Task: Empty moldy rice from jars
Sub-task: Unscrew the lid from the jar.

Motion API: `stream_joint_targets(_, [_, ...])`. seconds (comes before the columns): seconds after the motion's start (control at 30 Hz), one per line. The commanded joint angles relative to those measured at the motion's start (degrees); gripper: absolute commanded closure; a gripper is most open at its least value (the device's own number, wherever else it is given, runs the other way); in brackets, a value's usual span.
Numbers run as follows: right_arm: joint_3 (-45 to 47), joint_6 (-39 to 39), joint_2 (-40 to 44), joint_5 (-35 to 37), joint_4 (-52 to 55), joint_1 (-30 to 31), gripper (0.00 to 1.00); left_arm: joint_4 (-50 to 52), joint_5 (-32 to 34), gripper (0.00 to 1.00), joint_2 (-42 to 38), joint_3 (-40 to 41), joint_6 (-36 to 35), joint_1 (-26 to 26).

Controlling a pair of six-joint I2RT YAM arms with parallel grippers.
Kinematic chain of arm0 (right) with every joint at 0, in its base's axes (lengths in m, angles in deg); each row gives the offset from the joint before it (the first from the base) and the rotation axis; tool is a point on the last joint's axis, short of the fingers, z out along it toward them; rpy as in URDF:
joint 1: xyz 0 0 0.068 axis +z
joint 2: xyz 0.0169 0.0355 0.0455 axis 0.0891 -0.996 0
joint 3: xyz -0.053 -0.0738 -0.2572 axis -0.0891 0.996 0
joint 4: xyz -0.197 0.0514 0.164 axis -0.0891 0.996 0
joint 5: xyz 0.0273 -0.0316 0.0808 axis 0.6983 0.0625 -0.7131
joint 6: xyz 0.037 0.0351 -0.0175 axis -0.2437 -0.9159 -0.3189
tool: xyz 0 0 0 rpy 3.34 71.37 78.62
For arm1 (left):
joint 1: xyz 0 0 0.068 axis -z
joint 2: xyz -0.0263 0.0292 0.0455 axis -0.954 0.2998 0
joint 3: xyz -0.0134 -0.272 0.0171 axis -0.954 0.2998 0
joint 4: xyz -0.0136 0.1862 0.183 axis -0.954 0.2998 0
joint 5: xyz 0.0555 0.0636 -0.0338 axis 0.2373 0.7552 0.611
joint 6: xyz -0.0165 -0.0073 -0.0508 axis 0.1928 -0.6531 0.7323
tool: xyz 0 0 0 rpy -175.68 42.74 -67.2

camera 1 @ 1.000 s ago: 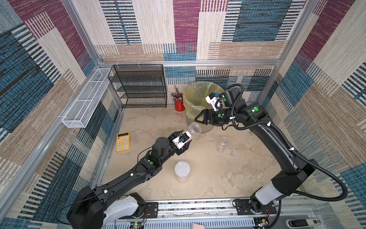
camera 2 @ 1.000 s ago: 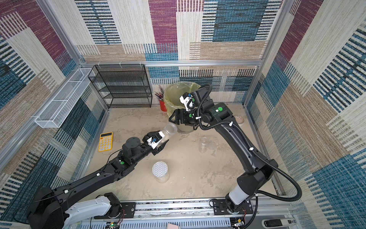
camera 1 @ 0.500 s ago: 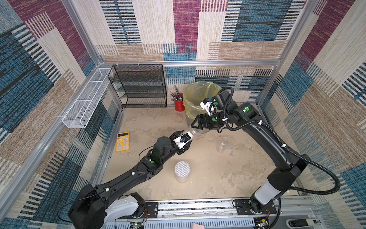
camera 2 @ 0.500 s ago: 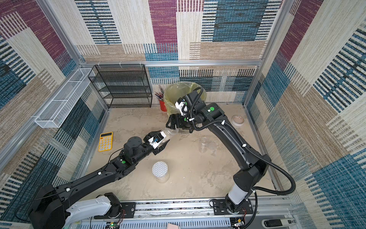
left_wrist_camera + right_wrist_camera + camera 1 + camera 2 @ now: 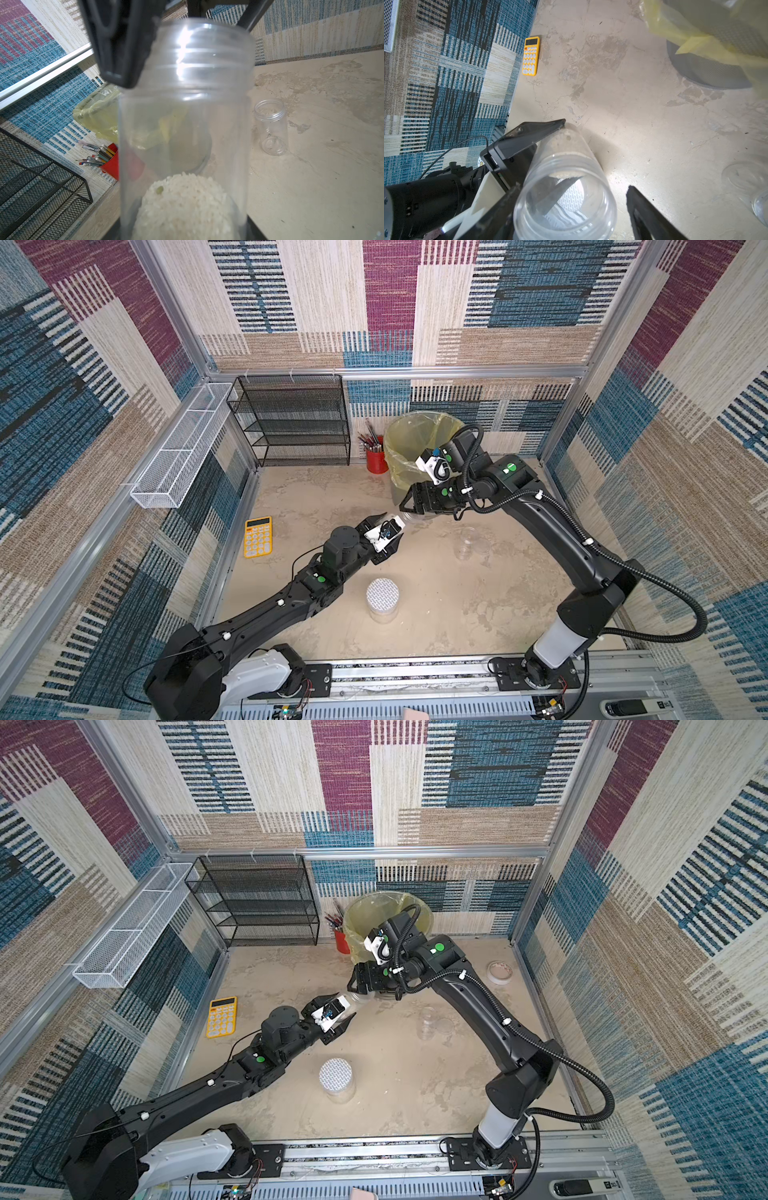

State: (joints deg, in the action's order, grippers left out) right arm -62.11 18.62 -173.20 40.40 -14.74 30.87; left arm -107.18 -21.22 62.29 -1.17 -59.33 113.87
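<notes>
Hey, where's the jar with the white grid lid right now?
In both top views the grid-lid jar stands upright on the table, front centre, close beside the left arm and nearer the base rail than the empty jar.

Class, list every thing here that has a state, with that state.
Tall clear plastic jar: lidless, tilted, held.
White rice: inside that jar.
Left gripper: shut on the jar.
Right gripper: open, astride its mouth.
Small clear jar: lidless, upright, looks empty.
Jar with white grid-patterned lid: closed, upright.
</notes>
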Motion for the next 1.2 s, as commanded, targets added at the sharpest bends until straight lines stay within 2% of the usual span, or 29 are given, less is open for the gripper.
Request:
stream_joint_targets(0.0, [-0.8, 0.8, -0.2, -0.2, 0.6, 0.1, 0.21, -2.5, 0.0, 1.00, 0.1, -0.6, -0.3, -0.1])
stream_joint_targets(0.27, [-2.5, 2.2, -1.1, 0.4, 2.4, 0.1, 0.27, -2.4, 0.3, 1.00, 0.2, -0.5, -0.4, -0.1])
stream_joint_targets(0.47, [-1.9, 4.7, -1.3, -0.7, 2.8, 0.1, 0.41, -2.4, -0.2, 1.00, 0.3, -0.7, 0.3, -0.1])
stream_joint_targets(0.57, [-0.5, 6.2, -0.3, -2.1, 0.7, 0.1, 0.53, -1.8, -1.5, 1.00, -0.4, -0.5, 1.4, -0.1])
stream_joint_targets(0.63, [2.3, 7.5, 2.3, -2.0, -3.1, 0.1, 0.53, -0.9, -3.0, 1.00, -1.0, -0.4, 2.3, -0.2])
stream_joint_targets(0.77, [9.6, 16.9, 8.7, -4.3, -12.0, 0.1, 0.59, 1.1, -6.6, 1.00, -2.5, 0.1, 4.4, -0.7])
stream_joint_targets(0.87, [15.1, 22.2, 12.8, -5.8, -16.7, -0.3, 0.59, 1.7, -9.1, 1.00, -3.6, 0.8, 6.2, -1.3])
stream_joint_targets(1.03, [16.3, 33.4, 12.4, -10.5, -16.4, -0.9, 0.59, 4.1, -12.2, 1.00, -5.3, 0.8, 7.7, -1.7])
stream_joint_targets(1.17, [13.1, 44.3, 9.4, -9.3, -11.2, -1.5, 0.59, 5.4, -13.4, 1.00, -5.9, 0.9, 8.5, -1.8])
